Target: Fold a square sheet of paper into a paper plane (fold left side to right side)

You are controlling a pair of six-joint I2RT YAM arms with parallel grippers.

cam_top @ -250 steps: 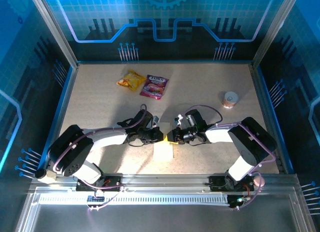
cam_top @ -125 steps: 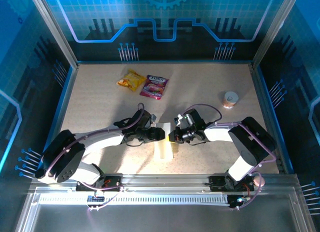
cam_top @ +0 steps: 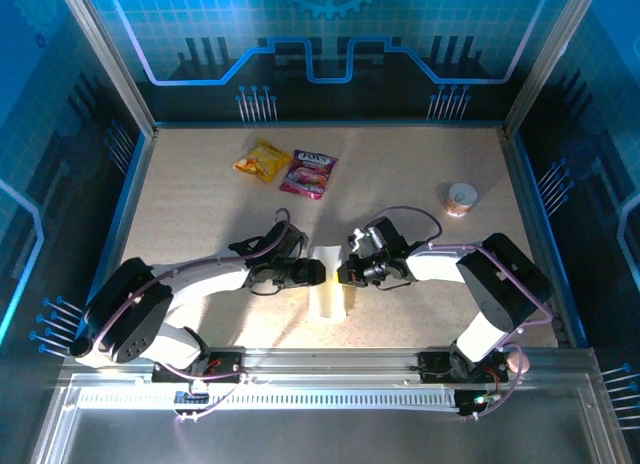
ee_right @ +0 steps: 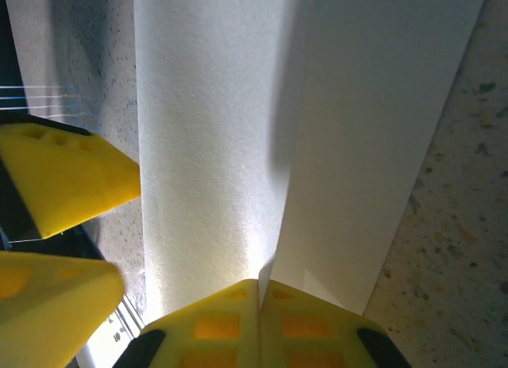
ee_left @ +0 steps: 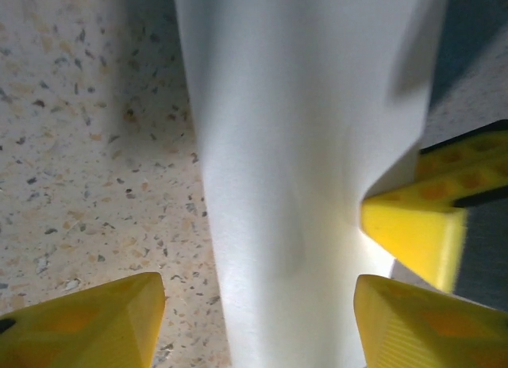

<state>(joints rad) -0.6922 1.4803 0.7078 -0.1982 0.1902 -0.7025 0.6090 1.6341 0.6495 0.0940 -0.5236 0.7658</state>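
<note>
The square sheet of paper lies folded into a narrow white strip at the table's near middle, between both grippers. My left gripper stands at its left edge. In the left wrist view this gripper is open, its yellow fingers spread either side of the paper without pinching it. My right gripper is at the strip's right edge. In the right wrist view it is shut on a raised flap of the paper. Whether the fold has a pointed paper plane shape cannot be told.
A yellow snack packet and a pink one lie at the back of the speckled table. At the right stands a small round white cup. Metal rails border the table on both sides.
My left gripper has opened and let go of the paper. My right gripper has shut on the paper's right flap. The folded strip now shows more between the two grippers.
</note>
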